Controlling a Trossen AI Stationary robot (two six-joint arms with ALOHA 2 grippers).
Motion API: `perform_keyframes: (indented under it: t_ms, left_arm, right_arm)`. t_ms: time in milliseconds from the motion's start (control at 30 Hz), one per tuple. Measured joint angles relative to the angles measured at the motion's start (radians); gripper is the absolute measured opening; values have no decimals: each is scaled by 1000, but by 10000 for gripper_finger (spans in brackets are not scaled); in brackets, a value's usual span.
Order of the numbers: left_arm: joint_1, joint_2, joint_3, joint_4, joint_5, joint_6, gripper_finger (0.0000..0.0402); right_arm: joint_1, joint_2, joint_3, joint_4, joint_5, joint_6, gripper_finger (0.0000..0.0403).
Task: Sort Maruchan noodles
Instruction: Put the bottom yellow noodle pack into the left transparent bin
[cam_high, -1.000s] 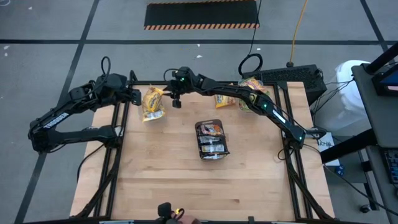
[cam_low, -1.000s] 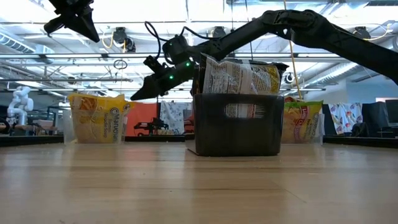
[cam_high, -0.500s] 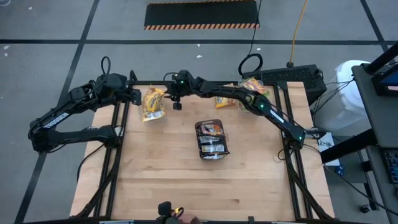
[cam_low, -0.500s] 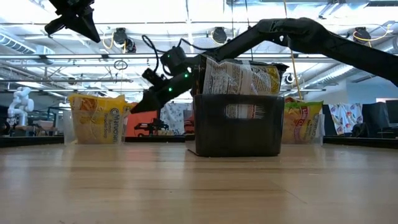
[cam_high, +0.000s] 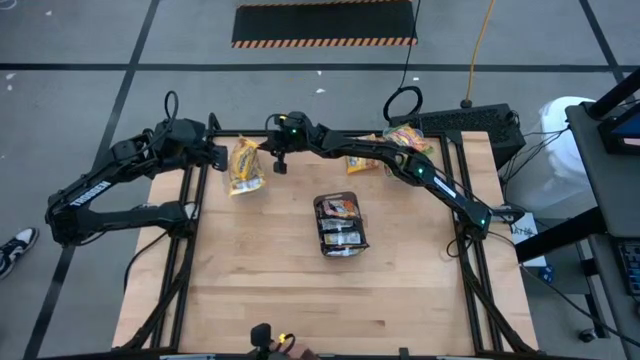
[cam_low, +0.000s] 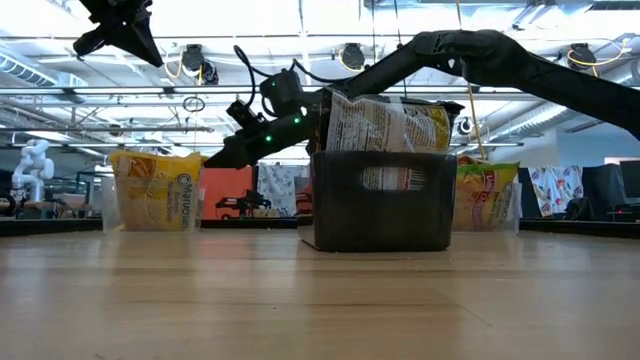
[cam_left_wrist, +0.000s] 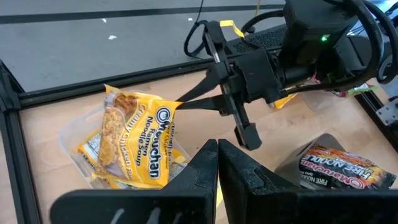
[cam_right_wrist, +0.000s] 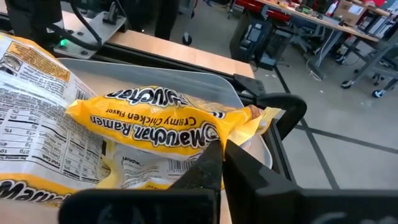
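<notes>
A yellow Maruchan packet (cam_left_wrist: 140, 140) stands tilted on other yellow packets in a clear tub (cam_high: 245, 168) at the table's far left. My right gripper (cam_left_wrist: 181, 102) reaches across from the right and is shut at this packet's raised corner; it also shows in the right wrist view (cam_right_wrist: 222, 149) and the low view (cam_low: 212, 163). My left gripper (cam_left_wrist: 217, 152) is shut and empty, hovering just left of the tub (cam_high: 218, 155). Dark packets (cam_high: 338, 212) stand in a dark grey tray (cam_low: 380, 205) at the centre. My right gripper pinches the yellow packet between its two fingers at the upper corner (cam_left_wrist: 174, 106), on the edge nearest the fingers (cam_right_wrist: 205, 140). The fingers come nearly level from the table's right. The packet leans up to the fingertips, with its lower part on the packets in the tub.
One more clear tub sits along the far edge, with green-edged packets (cam_high: 405, 140); a yellow packet shows beside them. The tray (cam_high: 352, 248) stands mid-table, and bare wood lies toward the near edge (cam_high: 330, 300). A black frame rail (cam_high: 190, 200) runs along each side.
My right gripper dipped toward the yellow tub, then rose a little and shifted slightly toward the table's left.
</notes>
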Motion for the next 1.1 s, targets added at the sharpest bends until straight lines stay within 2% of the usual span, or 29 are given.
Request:
perform_keyframes:
  t_ms: [333, 800, 1000, 1100]
  left_arm:
    - [0, 0, 0, 0, 0, -10, 17]
    - [-1, 0, 0, 0, 0, -10, 17]
    - [-1, 0, 0, 0, 0, -4, 17]
    - [-1, 0, 0, 0, 0, -4, 17]
  right_arm:
    - [2, -3, 0, 0, 0, 1, 0]
    - [20, -90, 2, -32, -2, -7, 0]
    - [46, -97, 2, -65, -120, -50, 0]
    - [66, -97, 2, -108, -132, -89, 0]
